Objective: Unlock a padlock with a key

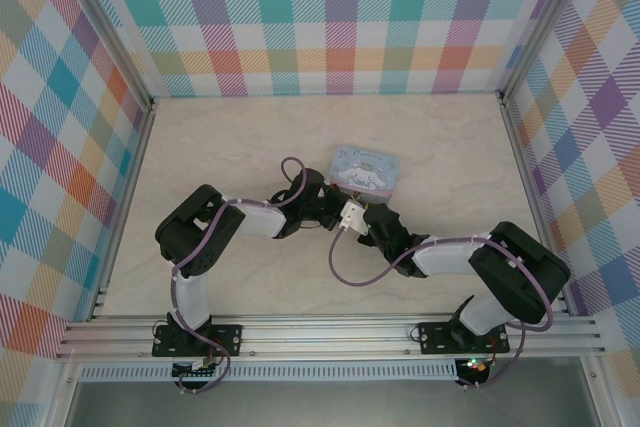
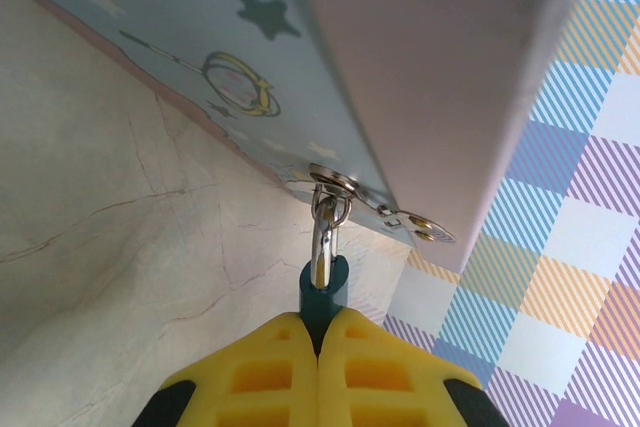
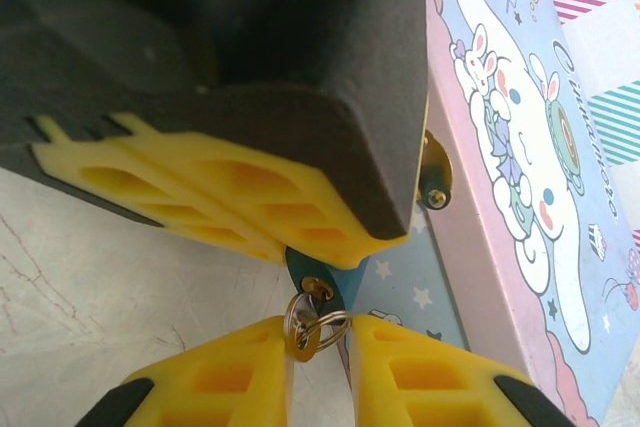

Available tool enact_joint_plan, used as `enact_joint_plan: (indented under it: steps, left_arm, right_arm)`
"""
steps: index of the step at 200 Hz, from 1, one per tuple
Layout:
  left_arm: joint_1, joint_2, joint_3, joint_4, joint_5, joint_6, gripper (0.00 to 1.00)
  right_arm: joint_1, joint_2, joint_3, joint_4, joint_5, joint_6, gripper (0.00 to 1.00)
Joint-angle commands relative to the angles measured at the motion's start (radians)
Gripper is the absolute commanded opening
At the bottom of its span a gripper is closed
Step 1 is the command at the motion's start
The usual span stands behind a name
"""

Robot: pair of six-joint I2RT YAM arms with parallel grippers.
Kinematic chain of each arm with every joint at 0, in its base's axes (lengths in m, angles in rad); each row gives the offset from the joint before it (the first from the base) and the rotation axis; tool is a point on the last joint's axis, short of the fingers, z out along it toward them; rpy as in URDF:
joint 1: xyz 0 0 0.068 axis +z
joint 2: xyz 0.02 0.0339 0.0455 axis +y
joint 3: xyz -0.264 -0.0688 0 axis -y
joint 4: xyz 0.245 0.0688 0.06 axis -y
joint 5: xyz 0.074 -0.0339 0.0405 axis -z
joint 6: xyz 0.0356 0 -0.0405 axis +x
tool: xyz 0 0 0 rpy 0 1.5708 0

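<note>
**Right gripper (image 3: 320, 345) brackets the key (image 3: 304, 335), which lies straight ahead of it in the padlock (image 3: 308, 275).**
The right gripper's jaws stand a little apart with the key and its ring (image 3: 325, 325) between them; whether they actually pinch it I cannot tell. The key's long axis appears to run in line with the padlock body, into its keyhole end, so the coming turn is judged to be about that axis. The right arm is the nearer to the key. The left gripper (image 2: 321, 327), reaching in from the left, is clamped tight on the blue padlock body. The shackle (image 2: 324, 232) hangs through the hasp (image 2: 335, 182) on the near wall of the tin (image 3: 520, 147). Curly script on the lid seems to read "Cinnamoroll".
</note>
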Motion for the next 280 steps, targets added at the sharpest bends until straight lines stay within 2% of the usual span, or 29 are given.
enact_joint_plan:
  steps: [1, 50, 89, 137, 198, 235, 280]
  left_arm:
    - [-0.011, -0.028, 0.016, -0.049, 0.011, 0.011, 0.00]
    - [-0.011, -0.026, 0.013, -0.047, 0.011, 0.011, 0.00]
    - [-0.011, -0.027, 0.013, -0.047, 0.011, 0.012, 0.00]
    - [-0.010, -0.027, 0.012, -0.044, 0.012, 0.007, 0.00]
    - [-0.011, -0.038, 0.006, -0.045, 0.005, 0.007, 0.00]
    - [-0.011, -0.038, 0.002, -0.046, 0.005, 0.007, 0.00]
    - [-0.011, -0.040, -0.006, -0.058, -0.002, 0.018, 0.00]
  right_arm:
    - [-0.006, 0.006, 0.042, 0.009, -0.005, 0.014, 0.22]
    - [-0.006, 0.009, 0.058, 0.018, -0.013, 0.013, 0.21]
    - [-0.006, -0.013, 0.083, -0.068, -0.037, 0.088, 0.00]
    - [-0.004, -0.050, 0.146, -0.218, -0.049, 0.191, 0.00]
    - [-0.005, -0.052, 0.237, -0.348, -0.161, 0.336, 0.00]
    - [-0.006, -0.030, 0.213, -0.298, -0.225, 0.473, 0.00]
    - [-0.046, -0.038, 0.096, -0.139, -0.306, 0.573, 0.00]
